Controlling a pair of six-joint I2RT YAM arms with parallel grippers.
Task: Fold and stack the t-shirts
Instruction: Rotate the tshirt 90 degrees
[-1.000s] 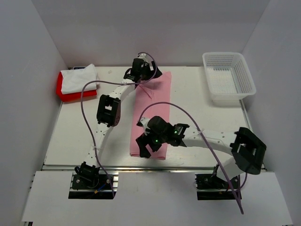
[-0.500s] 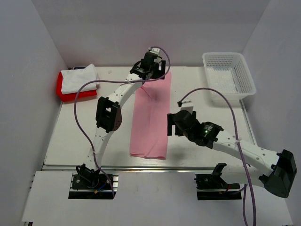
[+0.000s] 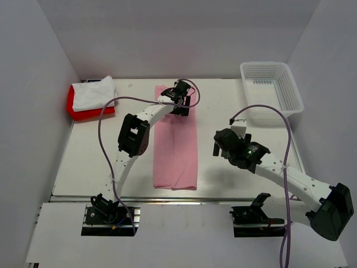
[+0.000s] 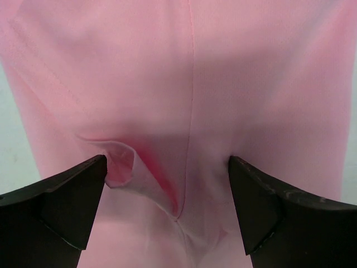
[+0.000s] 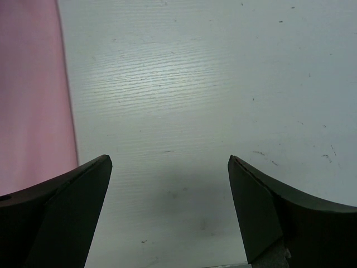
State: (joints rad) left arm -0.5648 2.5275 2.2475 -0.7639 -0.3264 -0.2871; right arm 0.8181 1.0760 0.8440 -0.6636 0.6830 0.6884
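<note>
The light pink t-shirt (image 3: 176, 151) lies in the middle of the table, folded into a long narrow strip running from far to near. My left gripper (image 3: 182, 104) is open just above its far part. In the left wrist view the pink cloth (image 4: 184, 84) fills the frame, with a small raised fold between the fingertips (image 4: 72, 201). My right gripper (image 3: 219, 144) is open and empty over bare table, to the right of the strip. The pink edge (image 5: 33, 95) shows at the left of the right wrist view. A folded white t-shirt (image 3: 93, 92) lies on a folded red one (image 3: 83, 114) at the back left.
A white plastic mesh basket (image 3: 271, 91) stands at the back right. White walls close the table on three sides. Purple cables loop from both arms over the table.
My right gripper has left the strip's near end and moved right over bare table. My left gripper has moved nearer along the strip and come down; the strip's far end now lies narrower.
</note>
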